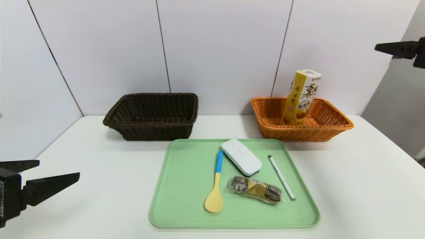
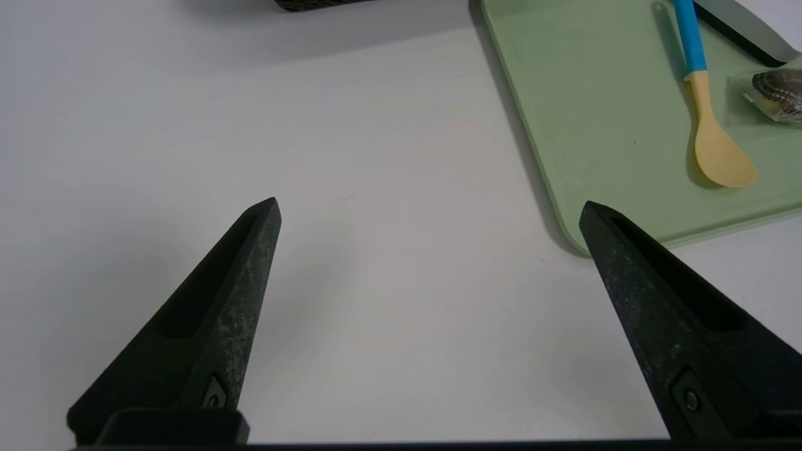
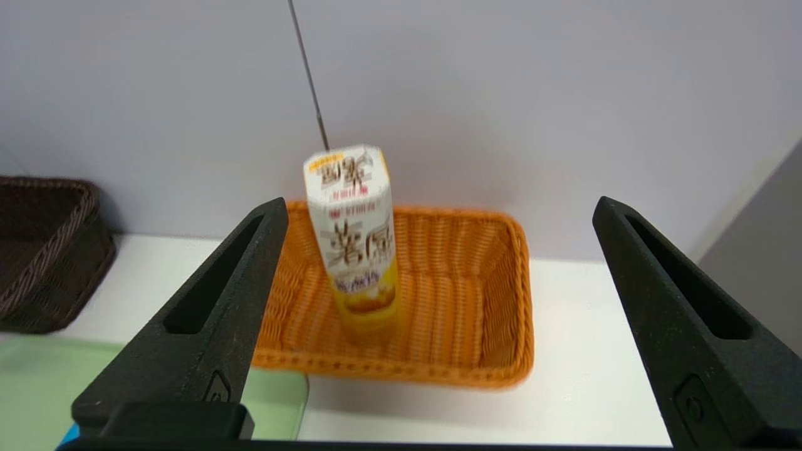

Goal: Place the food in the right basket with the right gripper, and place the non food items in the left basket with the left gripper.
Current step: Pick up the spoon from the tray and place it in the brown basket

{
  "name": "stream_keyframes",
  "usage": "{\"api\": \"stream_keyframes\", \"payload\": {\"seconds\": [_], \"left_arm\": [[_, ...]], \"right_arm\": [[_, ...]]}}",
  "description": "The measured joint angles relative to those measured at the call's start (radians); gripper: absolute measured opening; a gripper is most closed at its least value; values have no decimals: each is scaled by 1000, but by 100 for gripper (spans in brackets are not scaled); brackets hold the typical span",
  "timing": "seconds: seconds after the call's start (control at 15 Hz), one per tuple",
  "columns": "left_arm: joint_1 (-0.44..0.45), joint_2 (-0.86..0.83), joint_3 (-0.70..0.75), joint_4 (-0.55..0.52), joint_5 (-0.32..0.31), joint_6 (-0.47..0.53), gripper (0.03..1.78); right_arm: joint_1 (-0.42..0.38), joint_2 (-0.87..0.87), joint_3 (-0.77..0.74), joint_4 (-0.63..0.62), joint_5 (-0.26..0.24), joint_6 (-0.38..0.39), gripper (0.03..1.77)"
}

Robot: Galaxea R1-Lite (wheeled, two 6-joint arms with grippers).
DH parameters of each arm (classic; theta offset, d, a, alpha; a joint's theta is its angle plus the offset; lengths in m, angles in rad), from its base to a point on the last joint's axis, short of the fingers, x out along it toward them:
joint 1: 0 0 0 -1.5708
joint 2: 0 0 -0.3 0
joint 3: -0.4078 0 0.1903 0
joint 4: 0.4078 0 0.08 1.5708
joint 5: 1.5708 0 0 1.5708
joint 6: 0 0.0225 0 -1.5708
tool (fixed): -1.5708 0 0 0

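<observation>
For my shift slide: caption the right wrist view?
Open right end effector before the orange woven basket holding an upright yellow-and-white snack carton.

A: Item one, the yellow and white snack box (image 1: 301,98) standing in the orange basket (image 1: 335,127): any print?

B: Large brown Chinese characters down its white panel, the biggest reading 薯愿; smaller lines below it are too small to read.

A: The wrapped snack (image 1: 256,189) on the green tray (image 1: 186,186)?

B: Markings present, none legible.
</observation>
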Motion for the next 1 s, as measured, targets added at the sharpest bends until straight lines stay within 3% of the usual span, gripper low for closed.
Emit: {"api": "stream_keyframes", "payload": {"seconds": [0.4,0.6,0.73,1.0], "left_arm": [[-25,61,-17,5,9,2,169],[-77,119,-65,8,56,-5,169],[-136,166,-113,5,90,-23,169],[-310,290,-236,6,158,-154,169]], "right_arm": [[-13,-171,44,361,1,-80,169],[10,-235,127,414,8,-86,169],[34,-276,189,419,44,-86,169],[134,-341,287,421,74,-84,169]]}}
